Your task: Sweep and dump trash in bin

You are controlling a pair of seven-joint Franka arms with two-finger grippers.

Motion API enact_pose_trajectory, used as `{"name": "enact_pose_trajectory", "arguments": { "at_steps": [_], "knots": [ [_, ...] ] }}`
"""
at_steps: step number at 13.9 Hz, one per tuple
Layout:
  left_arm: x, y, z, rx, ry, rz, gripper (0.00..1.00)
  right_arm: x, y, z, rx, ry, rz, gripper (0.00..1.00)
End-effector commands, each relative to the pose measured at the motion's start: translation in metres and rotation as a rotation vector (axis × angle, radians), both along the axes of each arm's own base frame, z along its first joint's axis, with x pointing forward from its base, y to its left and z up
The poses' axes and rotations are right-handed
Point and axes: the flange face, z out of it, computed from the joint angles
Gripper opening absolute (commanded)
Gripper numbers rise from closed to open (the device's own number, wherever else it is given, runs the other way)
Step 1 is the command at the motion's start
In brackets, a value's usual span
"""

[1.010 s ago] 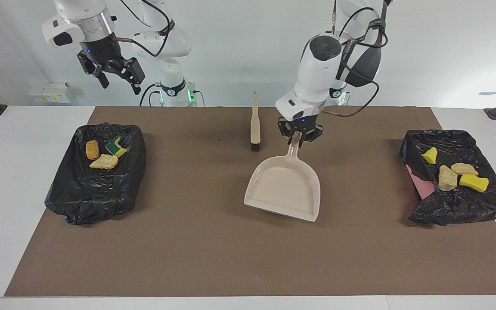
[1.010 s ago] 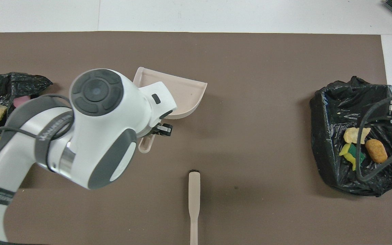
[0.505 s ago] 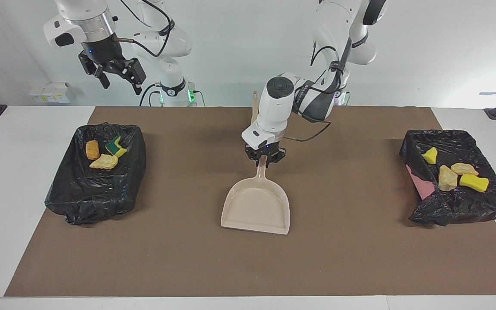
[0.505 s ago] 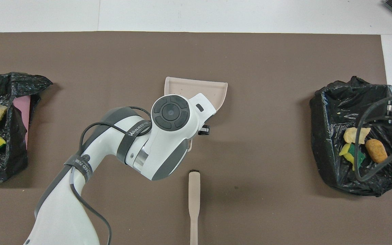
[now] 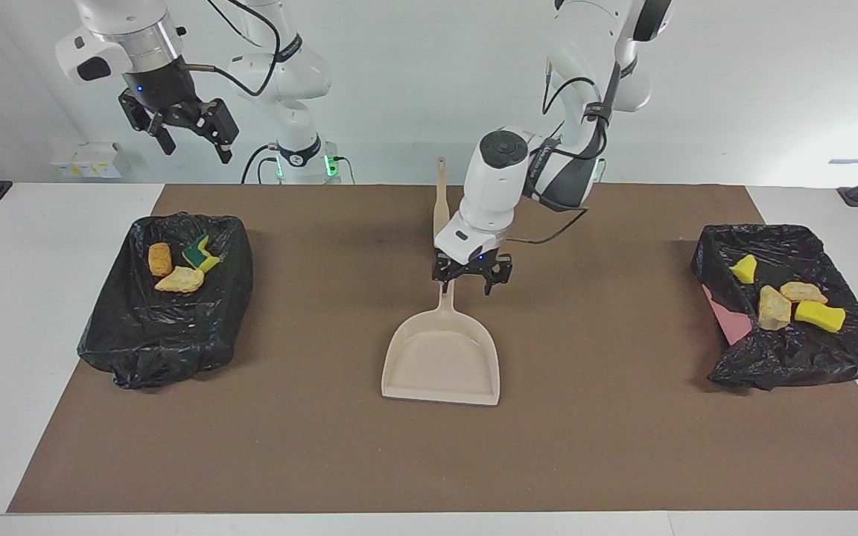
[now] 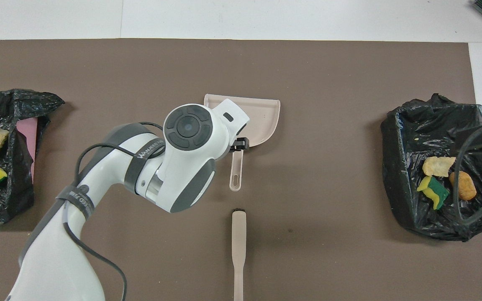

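The trash lies in two black-bagged bins. In the bin (image 5: 153,350) at the right arm's end are a brown lump (image 5: 159,258), a green-yellow sponge (image 5: 200,255) and a tan lump (image 5: 179,281). The bin (image 5: 794,357) at the left arm's end holds yellow sponge pieces (image 5: 820,316) and bread lumps (image 5: 774,307). A beige dustpan (image 5: 440,357) lies flat mid-mat, and its handle (image 6: 236,171) points toward the robots. My left gripper (image 5: 471,279) hovers open just over that handle and holds nothing. My right gripper (image 5: 176,128) hangs open, high above the table's edge near the robots at its own end.
A beige brush (image 6: 239,246) lies on the brown mat (image 5: 325,447) between the dustpan and the robots, partly hidden by the left arm in the facing view. A pink bin wall (image 5: 723,320) shows under the bag at the left arm's end.
My left arm carried the dustpan toward the mat's middle and set it down. Its gripper then opened, let go of the handle and rose slightly. The right gripper drifted a little outward.
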Motion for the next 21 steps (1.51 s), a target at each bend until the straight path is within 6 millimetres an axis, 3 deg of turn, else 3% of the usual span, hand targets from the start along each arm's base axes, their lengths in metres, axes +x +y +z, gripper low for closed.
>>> {"name": "enact_pose_trajectory", "arguments": {
  "at_steps": [1, 9, 15, 19, 21],
  "knots": [
    [0.023, 0.048, 0.031, 0.013, -0.038, 0.021, 1.0, -0.001, -0.001, 0.005, 0.0, -0.011, 0.021, 1.0],
    [0.073, 0.206, 0.091, 0.023, -0.042, -0.058, 1.0, -0.001, -0.003, 0.005, 0.0, -0.011, 0.018, 1.0],
    [0.064, 0.324, 0.131, 0.036, -0.008, -0.13, 1.0, -0.001, -0.001, 0.004, 0.0, -0.009, 0.021, 1.0],
    [0.048, 0.344, 0.154, 0.05, 0.016, -0.102, 1.0, -0.001, -0.002, 0.005, 0.001, -0.011, 0.018, 1.0],
    [0.036, 0.346, 0.179, 0.071, 0.048, -0.108, 1.0, -0.001, -0.003, 0.004, 0.0, -0.009, 0.018, 1.0]
  ]
}}
